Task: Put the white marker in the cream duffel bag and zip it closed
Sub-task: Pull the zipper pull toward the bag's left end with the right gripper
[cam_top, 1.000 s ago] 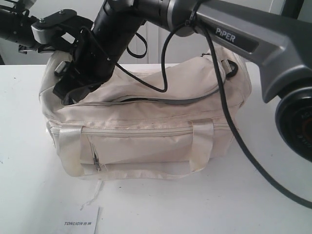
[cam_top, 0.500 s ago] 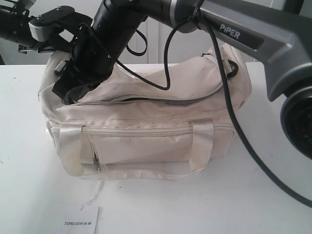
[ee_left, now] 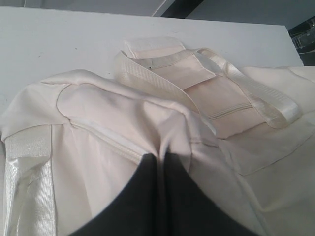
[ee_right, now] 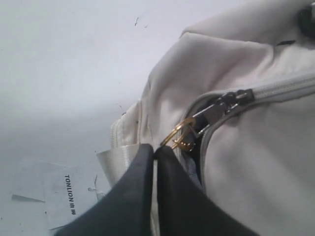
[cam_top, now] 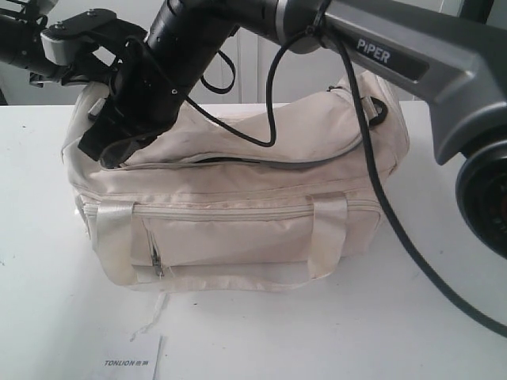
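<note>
The cream duffel bag [cam_top: 238, 214] lies on the white table [cam_top: 47, 277], front pocket facing the exterior camera. My right arm reaches across to the bag's left end, where my right gripper [cam_top: 101, 150] [ee_right: 155, 148] is shut on the gold chain pull [ee_right: 183, 135] of the top zipper [ee_right: 285, 88]. The slider [ee_right: 221, 105] sits just beyond the pull, with a dark gap beside it. My left gripper [ee_left: 160, 156] is shut on a pinched fold of the bag's cream fabric [ee_left: 162, 128] near a shiny strap [ee_left: 256, 93]. The white marker is out of view.
A white "TONLION" card [cam_top: 131, 360] [ee_right: 59, 194] lies on the table in front of the bag. A black cable [cam_top: 372, 182] from the right arm hangs across the bag's right side. A black end ring [cam_top: 376, 111] shows at the bag's right end.
My right gripper has moved a little to the left and up at the bag's left end, still shut. The bag itself has barely shifted.
</note>
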### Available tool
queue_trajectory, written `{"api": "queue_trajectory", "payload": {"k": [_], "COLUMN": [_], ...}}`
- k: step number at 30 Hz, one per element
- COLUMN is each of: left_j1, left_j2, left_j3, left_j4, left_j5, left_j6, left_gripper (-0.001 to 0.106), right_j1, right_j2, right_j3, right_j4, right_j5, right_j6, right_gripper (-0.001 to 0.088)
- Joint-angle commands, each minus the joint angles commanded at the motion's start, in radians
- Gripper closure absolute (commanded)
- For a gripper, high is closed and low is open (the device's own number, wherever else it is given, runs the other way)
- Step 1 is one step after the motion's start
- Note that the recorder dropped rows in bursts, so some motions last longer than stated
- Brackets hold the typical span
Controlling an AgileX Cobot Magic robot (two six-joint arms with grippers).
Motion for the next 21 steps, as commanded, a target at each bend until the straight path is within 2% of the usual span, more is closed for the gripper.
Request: {"api": "queue_trajectory", "payload": {"k": [5, 21], "left_j1": [0.039, 0.038], "left_j2": [0.0, 0.0], "left_j3": [0.0, 0.0], "left_j4": [-0.015, -0.016], "left_j5": [0.015, 0.016], "left_j6": [-0.003, -0.003], "left_gripper": [0.105, 0.105], "right_j1": [0.0, 0.0], "right_j2": [0.0, -0.003], "right_j3": [0.0, 0.0], "right_j4": [0.015, 0.015], "right_j5": [0.0, 0.0], "right_j6": [-0.002, -0.008], "right_gripper": [0.0868, 0.0868]}}
